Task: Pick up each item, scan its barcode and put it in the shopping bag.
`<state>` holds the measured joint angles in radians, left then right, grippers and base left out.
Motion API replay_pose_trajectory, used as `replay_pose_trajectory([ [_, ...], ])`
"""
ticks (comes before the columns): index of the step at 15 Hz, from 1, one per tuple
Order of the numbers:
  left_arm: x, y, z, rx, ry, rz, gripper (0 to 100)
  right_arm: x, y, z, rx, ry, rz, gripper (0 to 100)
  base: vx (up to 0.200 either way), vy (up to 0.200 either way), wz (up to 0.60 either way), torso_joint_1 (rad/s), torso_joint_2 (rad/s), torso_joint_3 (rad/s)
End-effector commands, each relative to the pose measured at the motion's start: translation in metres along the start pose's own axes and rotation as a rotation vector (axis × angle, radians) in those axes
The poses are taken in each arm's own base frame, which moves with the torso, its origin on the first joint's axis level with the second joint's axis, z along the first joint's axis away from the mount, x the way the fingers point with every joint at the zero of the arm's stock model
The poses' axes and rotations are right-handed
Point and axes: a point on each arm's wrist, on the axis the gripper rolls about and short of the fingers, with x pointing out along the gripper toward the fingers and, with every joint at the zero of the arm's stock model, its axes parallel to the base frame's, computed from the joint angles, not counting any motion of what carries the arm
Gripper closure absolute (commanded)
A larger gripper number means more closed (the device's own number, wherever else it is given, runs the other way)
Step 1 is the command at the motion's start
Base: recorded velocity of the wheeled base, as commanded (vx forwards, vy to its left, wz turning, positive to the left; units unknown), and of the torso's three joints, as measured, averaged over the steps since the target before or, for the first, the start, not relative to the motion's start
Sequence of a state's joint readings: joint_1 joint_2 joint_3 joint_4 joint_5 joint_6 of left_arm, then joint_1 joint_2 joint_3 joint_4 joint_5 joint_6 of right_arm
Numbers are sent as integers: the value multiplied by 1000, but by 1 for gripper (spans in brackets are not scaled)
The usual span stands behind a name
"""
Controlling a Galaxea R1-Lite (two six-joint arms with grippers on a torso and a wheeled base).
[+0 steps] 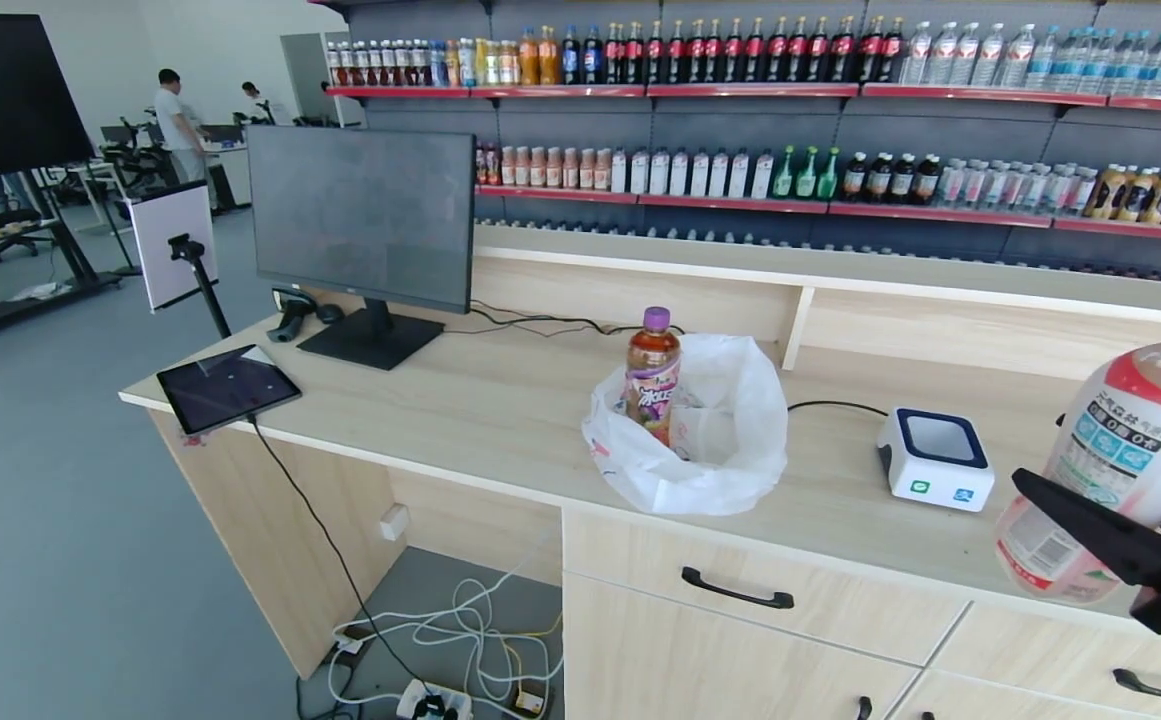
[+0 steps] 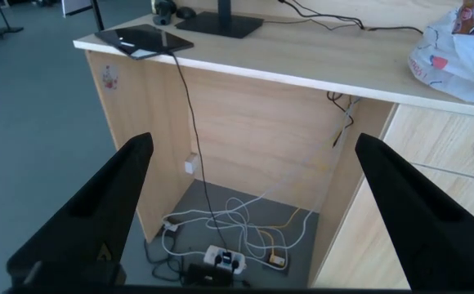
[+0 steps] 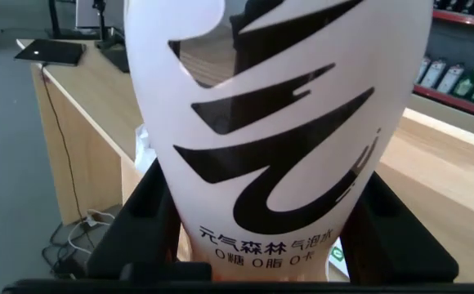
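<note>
A pale pink bottle with a black cap [image 1: 1130, 450] is held at the right edge of the head view, above the counter's front right, with my right gripper [image 1: 1155, 570] shut on its lower body. Close up, the same pink bottle [image 3: 282, 122] bears black brush strokes and sits between the gripper's black fingers [image 3: 143, 233]. The white scanner [image 1: 935, 458] stands on the counter just left of it. A white shopping bag [image 1: 710, 440] in the counter's middle holds a brown drink bottle with a purple cap [image 1: 652, 372]. My left gripper [image 2: 253, 212] hangs open below the counter's front edge.
A monitor [image 1: 365, 225], a handheld scanner [image 1: 290, 315] and a tablet [image 1: 225, 387] occupy the counter's left end. Cables and a power strip [image 2: 221, 257] lie on the floor under the counter [image 1: 500, 410]. Drawer handles [image 1: 735, 590] line the front. Drink shelves stand behind.
</note>
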<state>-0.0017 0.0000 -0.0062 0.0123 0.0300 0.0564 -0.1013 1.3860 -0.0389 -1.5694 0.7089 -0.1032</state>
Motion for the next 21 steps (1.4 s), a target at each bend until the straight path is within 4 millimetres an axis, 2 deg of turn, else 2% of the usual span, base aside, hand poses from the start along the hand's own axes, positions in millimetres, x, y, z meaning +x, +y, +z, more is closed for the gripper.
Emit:
replay_pose_trajectory([
  [1,0,0,0,0,0,1,0,17,-7,-6,15,8,29,100,0,0,0,0,0,0],
  [4,0,0,0,0,0,-1,0,44,-19,-13,39,6,65,100,0,0,0,0,0,0],
  [8,0,0,0,0,0,1,0,90,-31,-24,76,-23,132,100,0,0,0,0,0,0],
  [9,0,0,0,0,0,1,0,115,-28,-27,72,-51,186,100,0,0,0,0,0,0],
  [11,0,0,0,0,0,1,0,130,-15,-36,97,-40,246,100,0,0,0,0,0,0],
  [14,0,0,0,0,0,1,0,170,-13,-50,121,-58,192,100,0,0,0,0,0,0],
  [18,0,0,0,3,0,-1,0,186,-14,-74,173,-16,180,100,0,0,0,0,0,0],
  [21,0,0,0,3,0,-1,0,205,-20,-85,167,-34,172,100,0,0,0,0,0,0],
])
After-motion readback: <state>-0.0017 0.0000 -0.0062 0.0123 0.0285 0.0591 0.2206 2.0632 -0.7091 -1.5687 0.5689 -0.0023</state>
